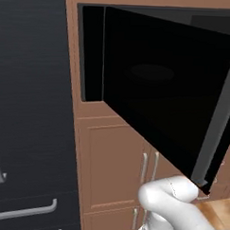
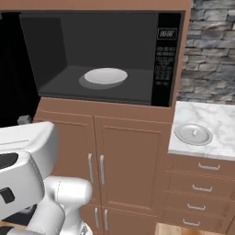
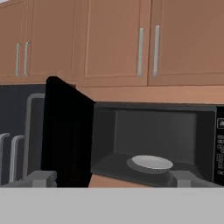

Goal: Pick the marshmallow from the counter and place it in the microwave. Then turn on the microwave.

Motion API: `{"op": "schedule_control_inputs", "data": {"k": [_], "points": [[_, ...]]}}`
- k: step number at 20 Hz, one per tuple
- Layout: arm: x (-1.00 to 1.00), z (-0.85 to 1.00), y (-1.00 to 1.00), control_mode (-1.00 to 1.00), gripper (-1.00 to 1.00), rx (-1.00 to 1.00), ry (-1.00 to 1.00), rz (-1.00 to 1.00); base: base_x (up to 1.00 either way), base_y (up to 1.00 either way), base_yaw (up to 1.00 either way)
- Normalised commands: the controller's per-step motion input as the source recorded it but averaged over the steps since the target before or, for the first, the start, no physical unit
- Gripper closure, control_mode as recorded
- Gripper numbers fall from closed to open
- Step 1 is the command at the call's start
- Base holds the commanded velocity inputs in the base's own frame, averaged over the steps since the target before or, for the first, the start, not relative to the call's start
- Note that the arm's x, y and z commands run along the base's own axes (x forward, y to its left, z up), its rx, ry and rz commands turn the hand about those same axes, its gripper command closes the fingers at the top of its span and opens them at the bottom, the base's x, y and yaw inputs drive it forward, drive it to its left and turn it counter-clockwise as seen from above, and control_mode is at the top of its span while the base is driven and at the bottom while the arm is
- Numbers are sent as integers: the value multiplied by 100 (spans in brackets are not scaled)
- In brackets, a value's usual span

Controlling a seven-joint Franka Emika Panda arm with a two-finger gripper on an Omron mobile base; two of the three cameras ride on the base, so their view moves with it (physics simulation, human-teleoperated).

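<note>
The microwave [image 2: 98, 57] stands open in the brown cabinetry, with a white plate [image 2: 105, 75] on its dark floor and the keypad [image 2: 164, 59] at its right. Its black door [image 1: 160, 90] swings out to the left, grey handle [image 1: 215, 135] at its free edge. On the marble counter [image 2: 215, 121] at the right lies a round pale dish [image 2: 193, 134] with a tiny white block at its middle, seemingly the marshmallow [image 2: 193, 132]. My gripper [image 3: 111, 178] is open and holds nothing. It faces the microwave [image 3: 153, 140] from some way off.
A black fridge [image 1: 32, 108] with long grey handles fills the left. Brown cabinet doors [image 2: 110, 160] sit under the microwave and drawers [image 2: 197, 183] under the counter. A grey stone wall [image 2: 211, 50] rises behind the counter. My white arm [image 2: 32, 170] crosses the lower left.
</note>
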Motion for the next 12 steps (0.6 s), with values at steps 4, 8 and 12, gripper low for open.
{"op": "schedule_control_inputs", "data": {"k": [4, 8, 12], "points": [[0, 0, 0, 100, -100, 0, 0, 0, -32, -65, -5], [0, 0, 0, 100, -100, 0, 0, 0, -21, -67, -7], [0, 0, 0, 100, -100, 0, 0, 0, -2, -66, -5]]}}
